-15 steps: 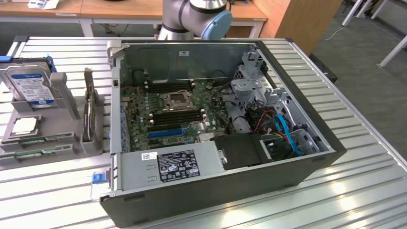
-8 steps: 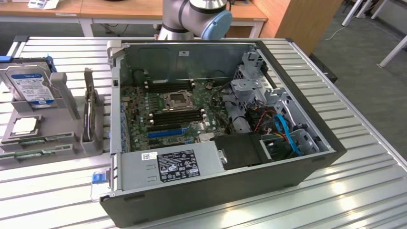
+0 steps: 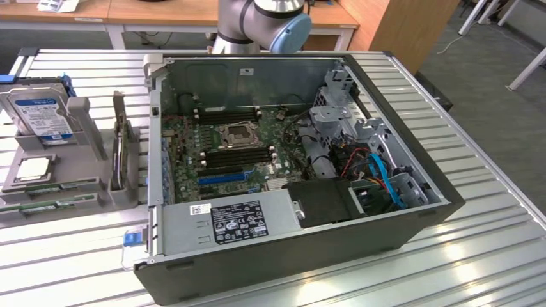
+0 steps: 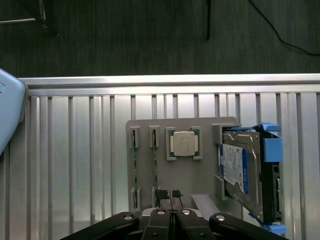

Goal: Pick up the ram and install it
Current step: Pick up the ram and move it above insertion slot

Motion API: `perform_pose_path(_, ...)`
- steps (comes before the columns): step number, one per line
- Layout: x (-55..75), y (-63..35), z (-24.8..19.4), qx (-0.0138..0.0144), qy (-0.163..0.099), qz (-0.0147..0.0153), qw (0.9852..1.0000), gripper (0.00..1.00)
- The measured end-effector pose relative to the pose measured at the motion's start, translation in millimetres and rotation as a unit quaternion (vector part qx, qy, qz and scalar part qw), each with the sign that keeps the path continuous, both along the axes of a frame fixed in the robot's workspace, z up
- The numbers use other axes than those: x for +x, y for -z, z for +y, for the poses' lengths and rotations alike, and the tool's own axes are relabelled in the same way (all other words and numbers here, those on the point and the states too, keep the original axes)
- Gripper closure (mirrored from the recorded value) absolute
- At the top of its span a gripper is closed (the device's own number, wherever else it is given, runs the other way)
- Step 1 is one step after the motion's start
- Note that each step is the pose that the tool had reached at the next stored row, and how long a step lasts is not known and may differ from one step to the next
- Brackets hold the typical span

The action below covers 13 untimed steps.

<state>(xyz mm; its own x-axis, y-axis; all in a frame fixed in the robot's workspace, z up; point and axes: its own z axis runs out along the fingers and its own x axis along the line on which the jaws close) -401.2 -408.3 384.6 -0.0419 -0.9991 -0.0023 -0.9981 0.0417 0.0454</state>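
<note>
Two ram sticks (image 4: 154,165) lie as thin green strips in parallel slots of a grey holder (image 4: 205,172); the other stick (image 4: 135,167) lies beside the first. In the exterior view the ram (image 3: 53,187) rests at the holder's front. My gripper (image 4: 169,194) hangs above the holder, shut with nothing between its black fingertips (image 4: 162,193), which sit just beside the end of the nearer stick. The open computer case (image 3: 410,224) shows the motherboard (image 3: 183,160) with black memory slots (image 3: 239,155) below the processor socket.
On the same holder sit a square silver processor chip (image 4: 183,144) and a hard drive (image 4: 235,167) in a blue-tabbed bracket. A thin board (image 3: 121,150) stands on edge in the holder, at its end next to the case. Everything rests on a slatted metal table (image 3: 477,256). The arm's base (image 3: 256,25) stands behind the case.
</note>
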Motion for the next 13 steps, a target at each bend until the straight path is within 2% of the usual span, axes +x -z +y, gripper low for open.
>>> perform_pose_path(5,0.0,0.0,0.0,0.0,0.0,0.0,1.0,0.9)
perform_pose_path(8,0.0,0.1,0.0,0.0,-0.012,-0.0001,0.9999,0.9)
perform_pose_path(9,0.0,0.2,0.0,-0.0002,-0.025,-0.0165,0.9996,0.9)
perform_pose_path(13,0.0,0.2,0.0,-0.0002,-0.025,-0.0165,0.9996,0.9)
